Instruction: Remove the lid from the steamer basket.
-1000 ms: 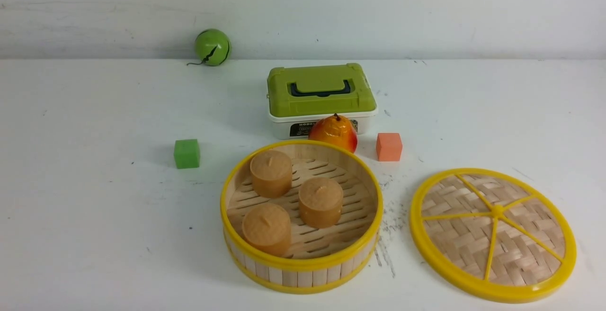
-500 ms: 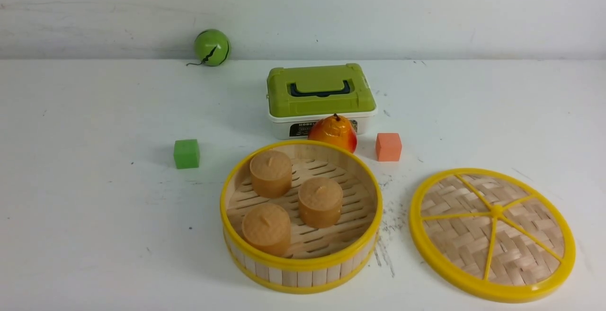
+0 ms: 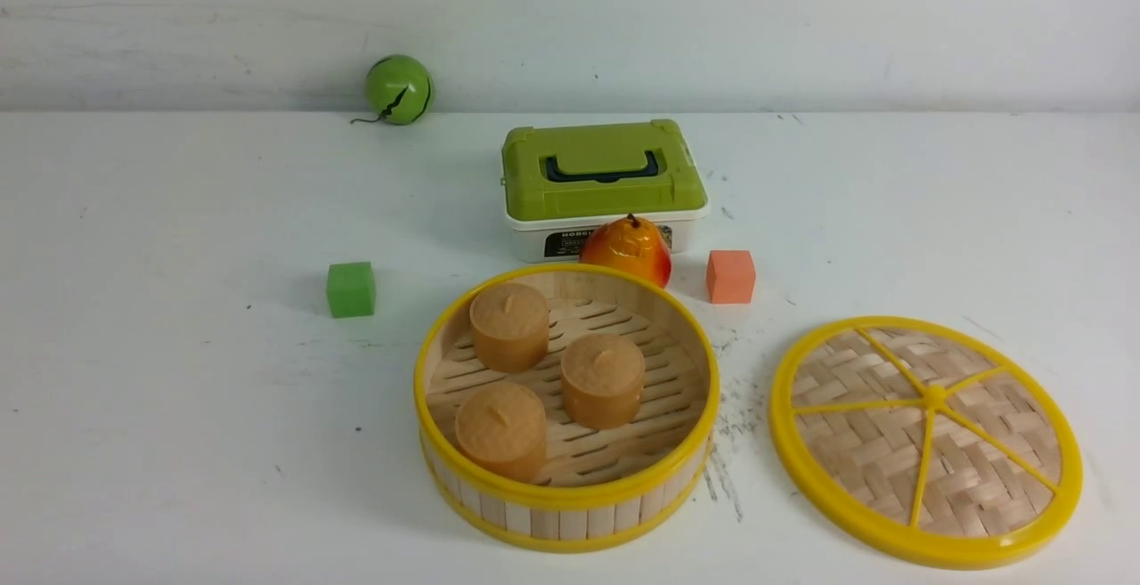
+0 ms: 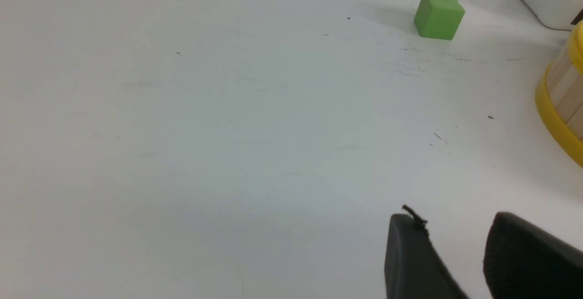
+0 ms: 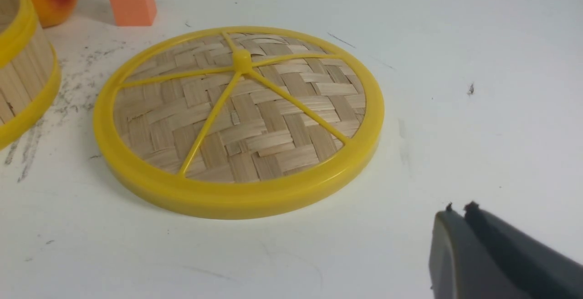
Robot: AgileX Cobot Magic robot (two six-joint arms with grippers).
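Beside the steamer basket (image 3: 570,496) lies the lid (image 3: 926,442); left jaws (image 4: 448,215) stand parted, right jaws (image 5: 460,210) closed, empty.

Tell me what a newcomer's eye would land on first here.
Probably the round steamer basket, open near the middle of the table, its yellow rims framing three brown buns. Next, likely the large woven lid with yellow spokes, lying flat on the table to the basket's right. Behind the basket, the green-topped white box and the orange-red fruit in front of it add bright color.
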